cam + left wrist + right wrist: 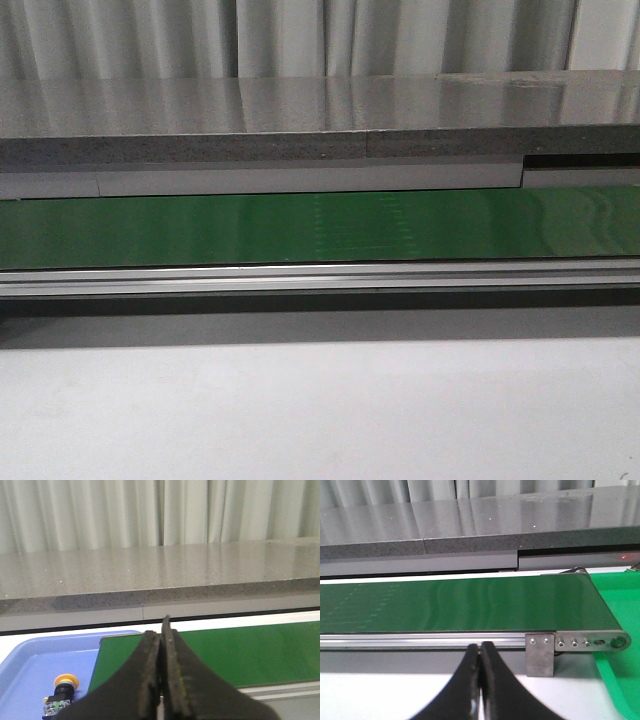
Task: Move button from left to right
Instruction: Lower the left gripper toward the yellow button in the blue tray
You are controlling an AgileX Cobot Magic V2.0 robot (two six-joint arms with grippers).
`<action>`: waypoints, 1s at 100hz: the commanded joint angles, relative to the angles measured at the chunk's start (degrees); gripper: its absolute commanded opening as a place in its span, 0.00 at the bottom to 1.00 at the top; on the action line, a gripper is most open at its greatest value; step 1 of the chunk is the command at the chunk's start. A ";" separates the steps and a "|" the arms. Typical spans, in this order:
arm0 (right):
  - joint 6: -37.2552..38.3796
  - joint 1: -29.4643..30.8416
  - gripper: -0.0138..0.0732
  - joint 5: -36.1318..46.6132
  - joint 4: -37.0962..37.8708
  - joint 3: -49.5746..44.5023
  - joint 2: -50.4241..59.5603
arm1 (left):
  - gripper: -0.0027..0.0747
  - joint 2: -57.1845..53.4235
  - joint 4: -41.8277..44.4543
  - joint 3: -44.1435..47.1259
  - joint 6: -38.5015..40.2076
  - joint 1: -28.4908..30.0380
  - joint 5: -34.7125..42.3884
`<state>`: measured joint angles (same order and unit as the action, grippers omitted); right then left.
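The button [62,694], with a yellow-orange cap on a black body and a small green mark, lies in a blue tray [30,670] at the left end of the green conveyor belt [240,650]. It shows only in the left wrist view. My left gripper [161,635] is shut and empty, held above the belt's left end, to the right of the button and apart from it. My right gripper [480,647] is shut and empty, in front of the belt's rail near its right end. Neither gripper shows in the front view.
The green belt [320,228] runs across the front view with an aluminium rail [320,278] along its near side. A grey stone ledge [320,120] rises behind it. A green tray [620,605] lies past the belt's right end. White table [320,410] lies in front.
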<state>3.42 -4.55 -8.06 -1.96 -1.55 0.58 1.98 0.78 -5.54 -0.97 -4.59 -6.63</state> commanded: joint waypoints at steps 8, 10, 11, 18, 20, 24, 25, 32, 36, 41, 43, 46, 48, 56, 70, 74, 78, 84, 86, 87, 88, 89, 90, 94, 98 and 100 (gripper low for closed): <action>-0.21 -0.11 0.08 4.70 -0.24 0.85 1.01 | 0.01 7.98 -0.78 -10.92 0.59 -0.35 -2.83; -0.21 -0.11 0.08 4.70 -0.24 0.85 1.01 | 0.01 9.16 -0.78 -12.35 0.59 -0.35 -3.95; -0.21 -0.11 0.08 4.70 -0.24 0.85 1.01 | 0.01 9.56 -0.78 -13.31 0.59 -0.35 -4.32; -0.21 -0.11 0.08 4.70 -0.24 0.85 1.01 | 0.01 13.64 -0.78 -18.20 0.59 -0.35 -8.06; -0.21 -0.11 0.08 4.70 -0.24 0.85 1.01 | 0.01 15.30 -0.78 -19.63 0.59 -0.35 -9.16; -0.21 -0.11 0.08 4.70 -0.24 0.85 1.01 | 0.01 17.44 -0.78 -22.00 0.59 -0.35 -11.36; -0.21 -0.11 0.08 4.70 -0.24 0.85 1.01 | 0.01 18.29 -0.78 -22.92 0.59 -0.35 -11.72; -0.21 -0.11 0.08 4.70 -0.24 0.85 1.01 | 0.01 22.13 -0.38 -27.28 0.59 -0.35 -15.21; -0.21 -0.11 0.08 4.70 -0.24 0.85 1.01 | 0.01 24.66 -0.38 -29.27 0.59 -0.35 -17.14; -0.21 -0.11 0.08 4.70 -0.24 0.85 1.01 | 0.01 27.92 -0.38 -32.19 0.59 -0.35 -19.13; -0.21 -0.11 0.08 4.70 -0.24 0.85 1.01 | 0.01 28.69 -0.38 -32.86 0.59 -0.35 -20.07; -0.21 -0.11 0.08 4.70 -0.24 0.85 1.01 | 0.01 30.18 -0.38 -34.42 0.59 -0.35 -21.19; -0.21 -0.11 0.08 4.70 -0.24 0.85 1.01 | 0.01 31.58 -0.38 -35.30 0.59 -0.35 -21.95; -0.21 -0.11 0.08 4.70 -0.24 0.85 1.01 | 0.01 35.17 -0.38 -37.80 0.59 -0.35 -24.18; -0.21 -0.11 0.08 4.70 -0.24 0.85 1.01 | 0.01 39.73 -0.38 -39.21 0.59 -0.35 -25.48; -0.21 -0.11 0.08 4.70 -0.24 0.85 1.01 | 0.01 40.56 -0.78 -39.21 0.59 -0.35 -26.35; -0.21 -0.11 0.08 4.70 -0.24 0.85 1.01 | 0.01 41.38 -0.78 -39.21 0.59 -0.35 -27.37; -0.21 -0.11 0.08 4.70 -0.24 0.85 1.01 | 0.01 42.43 -0.78 -39.21 0.59 -0.35 -28.27; -0.21 -0.11 0.08 4.70 -0.24 0.85 1.01 | 0.01 42.65 -0.78 -39.21 0.59 -0.35 -28.43; -0.21 -0.11 0.08 4.70 -0.24 0.85 1.01 | 0.01 42.83 -0.78 -39.21 0.59 -0.35 -28.57; -0.21 -0.11 0.08 4.70 -0.24 0.85 1.01 | 0.01 42.86 -0.78 -39.21 0.59 -0.35 -28.69; -0.21 -0.11 0.08 4.70 -0.24 0.85 1.01 | 0.01 42.95 -0.78 -39.21 0.59 -0.35 -28.67; -0.21 -0.11 0.08 4.70 -0.24 0.85 1.01 | 0.01 43.14 -0.78 -39.21 0.59 -0.35 -28.80; -0.21 -0.11 0.08 4.70 -0.24 0.85 1.01 | 0.01 43.53 -0.78 -39.21 0.59 -0.35 -28.81; -0.21 -0.11 0.08 4.70 -0.24 0.85 1.01 | 0.01 44.05 -0.78 -39.21 0.59 -0.35 -28.90; -0.21 -0.11 0.08 4.70 -0.24 0.85 1.01 | 0.01 44.15 -0.78 -39.21 0.59 -0.35 -28.90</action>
<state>3.42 -4.55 -8.06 -1.96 -1.55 0.58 45.50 0.57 -42.66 -0.97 -4.59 -38.58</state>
